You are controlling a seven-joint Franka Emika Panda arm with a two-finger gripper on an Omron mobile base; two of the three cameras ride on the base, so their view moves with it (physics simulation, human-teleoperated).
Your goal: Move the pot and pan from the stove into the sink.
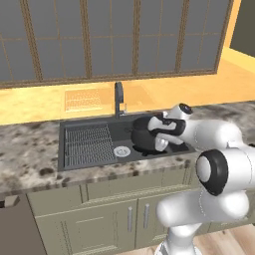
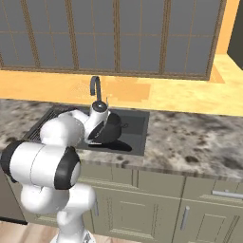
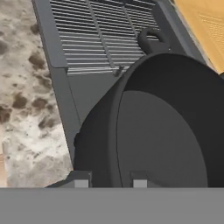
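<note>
Pot (image 3: 157, 131) clamped by its rim in the gripper (image 3: 109, 179), hanging tilted over the sink (image 1: 94, 122) basin (pan step pending); next: lower, release.

Free room and obstacles at the sink (image 1: 69, 144). The pot (image 1: 144, 138), tilted, takes up the basin's right half in the left base view, centre frame; the gripper (image 3: 110, 181) is clamped on its rim. The ribbed draining section (image 1: 88, 144) at centre left lies bare, as does the drain (image 1: 121, 151) beside the pot. The faucet (image 1: 118, 99) rises behind, just above the pot. The speckled countertop (image 2: 190, 142) at right of the right base view is open.
</note>
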